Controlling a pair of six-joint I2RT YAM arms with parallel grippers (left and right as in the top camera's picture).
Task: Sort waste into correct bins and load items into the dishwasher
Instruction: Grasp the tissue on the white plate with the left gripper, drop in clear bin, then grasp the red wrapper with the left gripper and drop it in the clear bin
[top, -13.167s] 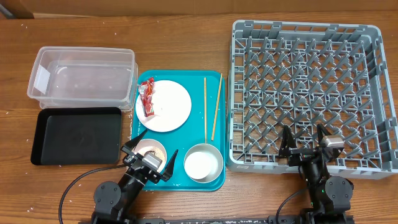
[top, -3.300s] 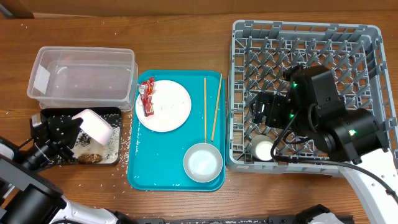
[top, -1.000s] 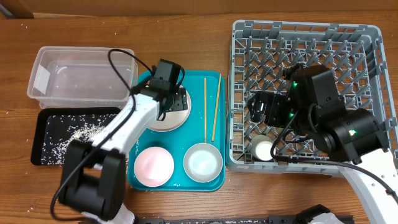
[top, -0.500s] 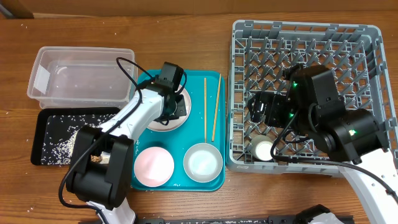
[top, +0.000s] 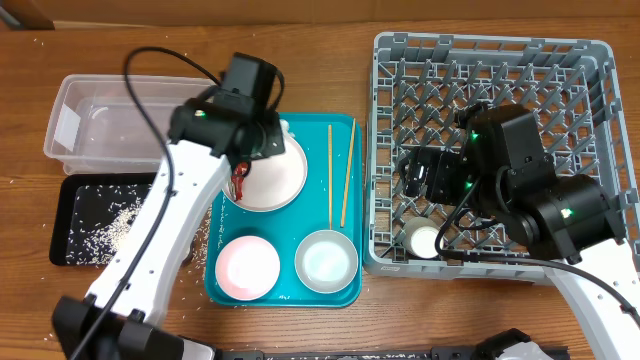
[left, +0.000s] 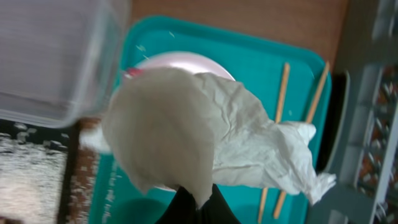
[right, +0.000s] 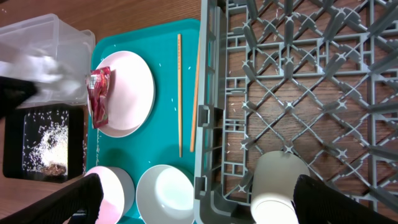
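- The crumpled white napkin is hanging above the pale plate at the middle of the worktop. The left gripper is pinching one end between its closed fingers, which is letting the rest drape free and clear of the dishes.
- The clear tub is sitting just beside it toward the far left corner. Judging by the heading, it is probably serving as the napkin's bin, while the black tray at the left edge is taking the rice grains.
- The red wrapper is lying on the plate, so the plate is likely waiting.
- The pink bowl, white bowl and chopsticks are resting on the teal tray.
- The right gripper is hovering with fingers spread and empty over the grey rack along the right edge, above the white cup.
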